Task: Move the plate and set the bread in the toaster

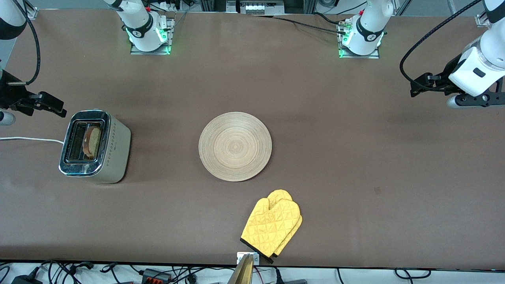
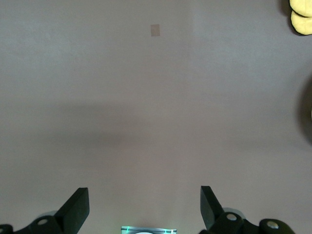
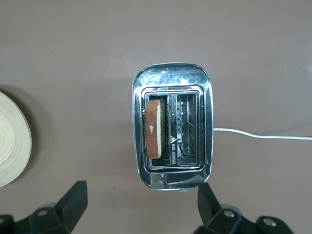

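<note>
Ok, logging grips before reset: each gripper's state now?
Left gripper: open, empty, over bare table.
Right gripper: open, empty, above the toaster.

bread [image 1: 93, 142]: in the toaster [image 1: 94, 146] slot nearer the plate
toaster: toward right arm's end
plate [image 1: 235, 146]: mid-bench
oven mitts [image 1: 272, 227]: nearer the camera than plate

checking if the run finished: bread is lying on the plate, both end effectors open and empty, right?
Not quite. The bread is not on the plate; it stands in a slot of the toaster, as the right wrist view shows. The plate is bare. The left end effector and right end effector are open and empty.
</note>
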`<state>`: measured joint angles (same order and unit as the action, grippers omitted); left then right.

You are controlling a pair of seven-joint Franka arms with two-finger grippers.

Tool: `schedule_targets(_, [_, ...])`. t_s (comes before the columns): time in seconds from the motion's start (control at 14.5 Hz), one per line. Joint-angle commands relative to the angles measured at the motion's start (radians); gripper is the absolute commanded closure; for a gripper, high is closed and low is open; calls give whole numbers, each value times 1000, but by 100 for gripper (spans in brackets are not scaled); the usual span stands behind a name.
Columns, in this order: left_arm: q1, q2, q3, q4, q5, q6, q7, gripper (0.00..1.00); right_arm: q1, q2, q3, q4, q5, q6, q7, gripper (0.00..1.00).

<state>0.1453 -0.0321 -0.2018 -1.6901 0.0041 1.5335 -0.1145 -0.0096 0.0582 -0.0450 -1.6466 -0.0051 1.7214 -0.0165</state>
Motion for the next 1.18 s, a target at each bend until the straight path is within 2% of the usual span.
schedule_targets(0.0, [4,8,2,23,-12,-10,4,0,-55,-18,54,-16,-7,9,-14,0])
schedule_targets(1.11, [4,8,1,23,-12,-12,4,0,-41,-29,53,-19,-6,-31,-13,0])
